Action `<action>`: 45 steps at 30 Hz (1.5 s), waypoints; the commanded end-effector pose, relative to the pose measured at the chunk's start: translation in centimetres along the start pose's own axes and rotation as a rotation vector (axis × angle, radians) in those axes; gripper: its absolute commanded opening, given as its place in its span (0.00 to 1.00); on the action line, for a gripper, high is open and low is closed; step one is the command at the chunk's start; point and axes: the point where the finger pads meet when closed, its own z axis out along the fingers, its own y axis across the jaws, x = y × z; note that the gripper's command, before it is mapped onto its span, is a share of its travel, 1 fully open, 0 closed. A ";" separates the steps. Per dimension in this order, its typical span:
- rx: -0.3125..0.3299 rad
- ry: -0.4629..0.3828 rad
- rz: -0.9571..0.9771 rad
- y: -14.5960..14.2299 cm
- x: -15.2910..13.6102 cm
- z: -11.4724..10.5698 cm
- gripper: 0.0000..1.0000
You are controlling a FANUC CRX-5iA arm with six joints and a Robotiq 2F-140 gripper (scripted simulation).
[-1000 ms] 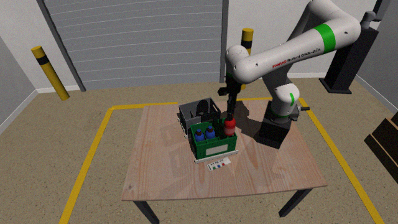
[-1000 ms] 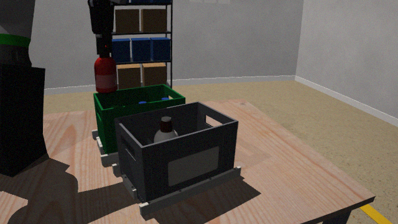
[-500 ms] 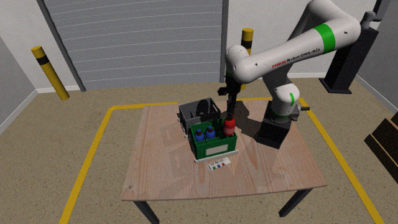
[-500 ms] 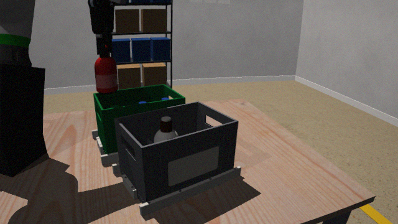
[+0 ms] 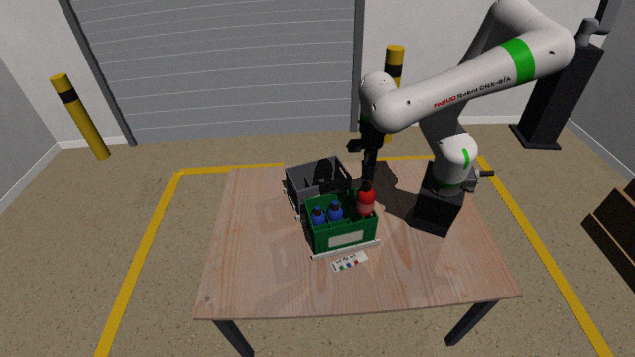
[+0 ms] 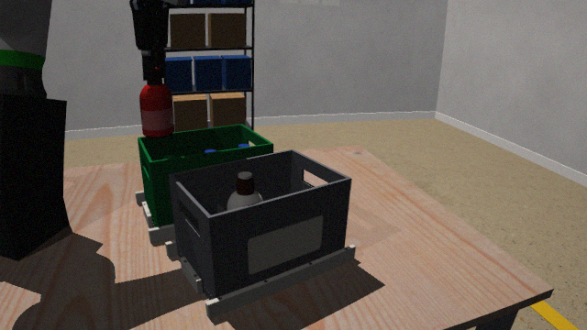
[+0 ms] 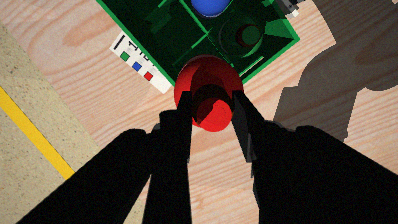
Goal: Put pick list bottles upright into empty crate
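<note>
We see our claw [image 7: 211, 112] pinching the neck of the red bottle [image 7: 210, 90], its two black fingers pressed against either side of the red cap. The bottle is a smooth, glossy cylinder with a rounded shoulder, hanging upright straight below the claw. Beneath it sits the green crate [image 6: 202, 151], a ribbed plastic box split by thin dividers into square cells; the bottle's base is level with the crate's rim, over its near corner in the wrist view. Two blue-capped bottles [image 5: 326, 213] stand in cells below and off to one side of the claw. Beyond the green crate stands the grey crate [image 6: 275, 229], matte, with slotted handles, holding one pale bottle [image 6: 244, 194]. The pick list [image 7: 140, 62], a flat white paper strip with green, blue and red squares, lies on the grained wooden table [image 5: 422, 278] just beside the green crate.
</note>
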 end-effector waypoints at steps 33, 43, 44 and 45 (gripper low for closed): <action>0.000 0.001 0.000 0.0 0.1 1.6 0.10; 0.000 0.001 0.000 0.0 0.1 2.5 0.10; 0.000 0.001 0.000 0.0 0.1 2.5 0.10; 0.000 0.001 0.000 0.0 0.1 2.6 0.10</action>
